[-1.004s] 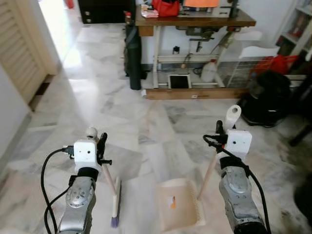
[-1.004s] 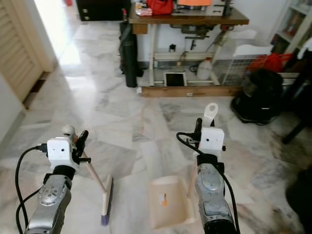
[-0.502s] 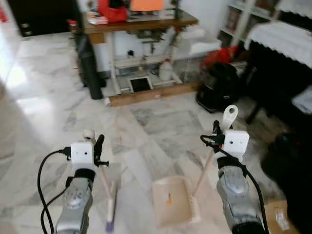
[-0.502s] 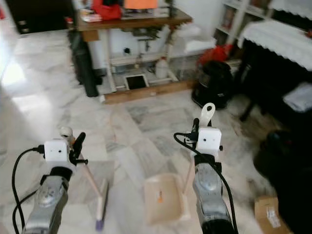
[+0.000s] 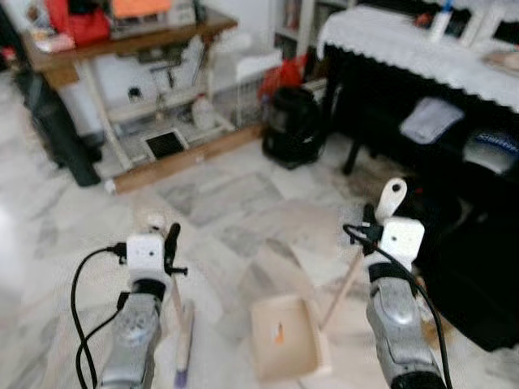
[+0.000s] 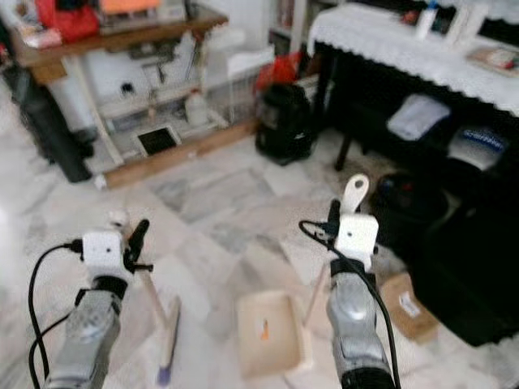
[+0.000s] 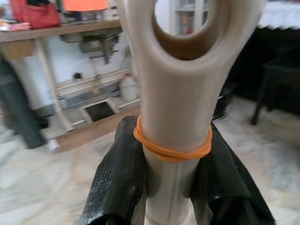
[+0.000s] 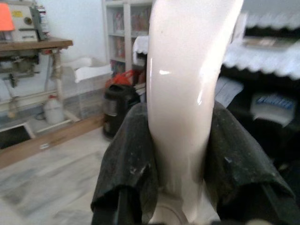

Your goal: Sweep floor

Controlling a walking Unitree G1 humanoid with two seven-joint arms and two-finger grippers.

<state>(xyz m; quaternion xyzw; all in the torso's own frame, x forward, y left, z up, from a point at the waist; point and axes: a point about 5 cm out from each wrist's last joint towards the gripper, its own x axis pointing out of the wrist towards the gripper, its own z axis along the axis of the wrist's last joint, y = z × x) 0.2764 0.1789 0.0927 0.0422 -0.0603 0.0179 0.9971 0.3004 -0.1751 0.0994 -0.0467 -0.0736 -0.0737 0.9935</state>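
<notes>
Marble floor (image 5: 219, 203) in pale grey veins spreads before me, with a wooden worktable (image 5: 122, 44) at 11 o'clock, a black bin-like canister (image 5: 293, 126) at 12, and a dark table under a white lace cloth (image 5: 422, 57) at 1 to 2 o'clock. A cardboard box (image 6: 403, 306) lies on the floor at 3 o'clock, just beside my right arm.

Both my silver forearms reach forward and slightly down, roughly parallel and well apart, wrists level, each white camera block sitting on top.

My left gripper (image 5: 168, 251) is at 8 o'clock, its black fingers (image 7: 117, 183) clamped on either side of the broom handle (image 7: 173, 117), just below an orange rubber band wound around that handle. The cream handle slants from the gripper down to the broom head (image 5: 184, 336), which rests on the floor near 7 o'clock with purple bristle tips at its near end.

My right gripper (image 5: 371, 231) is at 4 o'clock, fingers (image 8: 129, 164) pressed against both sides of the glossy cream dustpan handle (image 8: 180, 93). Its looped top stands above the gripper, and the shaft angles down toward 6 o'clock to the beige dustpan (image 5: 285, 339), which sits flat on the marble between my two arms, just beside the broom head but apart from it.
</notes>
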